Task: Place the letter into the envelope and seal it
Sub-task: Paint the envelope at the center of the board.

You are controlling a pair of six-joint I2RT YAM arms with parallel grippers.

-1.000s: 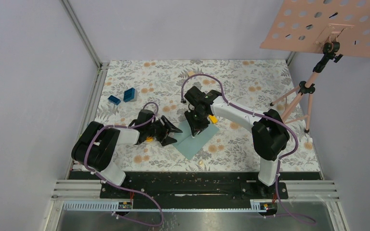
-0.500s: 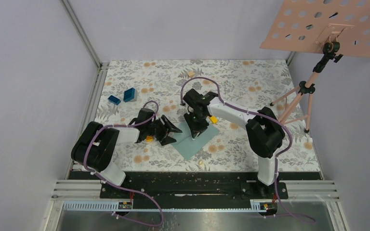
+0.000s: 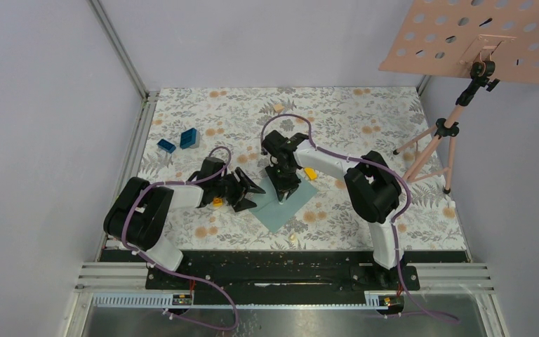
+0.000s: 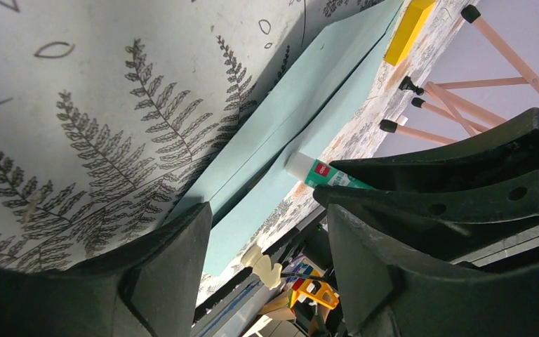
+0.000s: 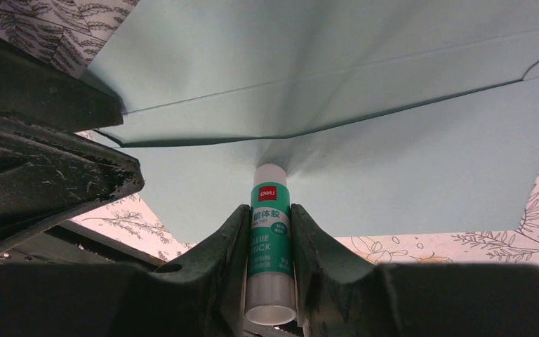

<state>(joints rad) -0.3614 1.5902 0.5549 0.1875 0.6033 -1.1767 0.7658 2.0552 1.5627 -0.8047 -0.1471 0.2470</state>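
Observation:
The teal envelope (image 3: 285, 208) lies flat on the floral table, its flap open and slightly raised in the right wrist view (image 5: 393, 133). My right gripper (image 3: 283, 188) is shut on a green-and-white glue stick (image 5: 270, 232), held upright with its tip touching the envelope just below the flap crease. My left gripper (image 3: 255, 198) is open and empty, low at the envelope's left edge; in its own view (image 4: 263, 214) the envelope (image 4: 302, 98) and glue stick (image 4: 321, 173) lie ahead. The tan letter is out of view.
Two blue blocks (image 3: 188, 137) lie at the back left. A yellow block (image 3: 310, 173) sits just right of the right gripper. A pink perforated board (image 3: 477, 38) on a tripod (image 3: 438, 144) stands at the back right. A small cream piece (image 3: 293, 239) lies near the front edge.
My right arm's elbow swung left and the gripper with the glue stick shifted slightly left over the envelope. The left arm has not moved.

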